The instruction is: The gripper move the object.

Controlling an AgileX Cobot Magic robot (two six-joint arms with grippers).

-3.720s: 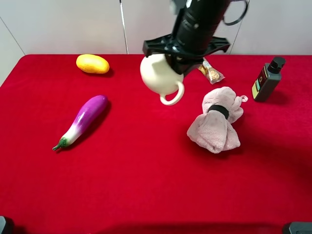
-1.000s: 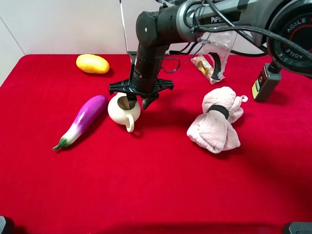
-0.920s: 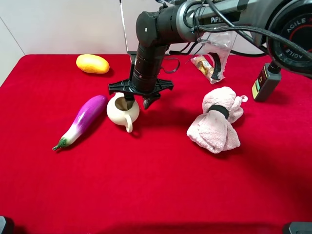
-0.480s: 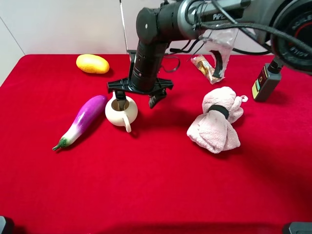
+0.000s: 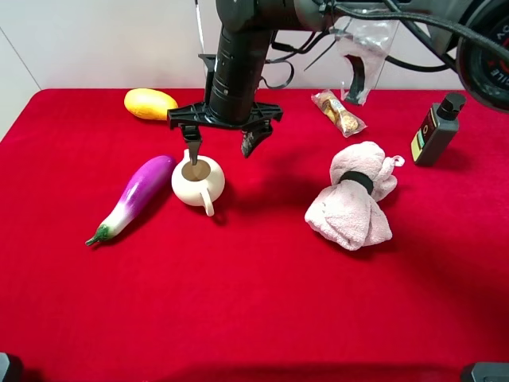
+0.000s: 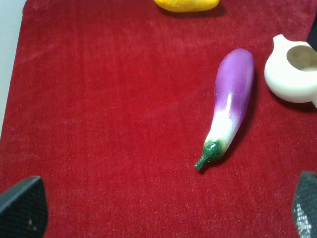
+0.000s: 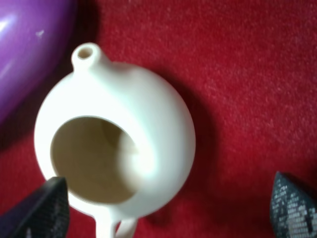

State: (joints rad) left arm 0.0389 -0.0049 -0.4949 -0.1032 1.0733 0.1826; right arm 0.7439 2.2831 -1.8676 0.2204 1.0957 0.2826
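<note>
The cream-white pitcher (image 5: 198, 181) stands upright on the red cloth, handle toward the front, right beside a purple eggplant (image 5: 134, 197). My right gripper (image 5: 219, 146) hangs open just above it. One fingertip (image 5: 191, 153) is over the pitcher's mouth and the other is off to its right; neither holds it. The right wrist view looks down into the pitcher (image 7: 121, 148) between the spread gripper (image 7: 168, 210). The left gripper (image 6: 163, 208) is open and empty, with the eggplant (image 6: 230, 104) and the pitcher (image 6: 296, 74) ahead of it.
A yellow fruit (image 5: 151, 104) lies at the back left. A rolled pink towel (image 5: 354, 199) lies to the right, a snack packet (image 5: 340, 113) is behind it, and a black bottle (image 5: 436, 130) stands at the far right.
The right gripper carried the pitcher down and left and set it beside the eggplant. It then opened and rose, leaving the pitcher standing on the cloth.
</note>
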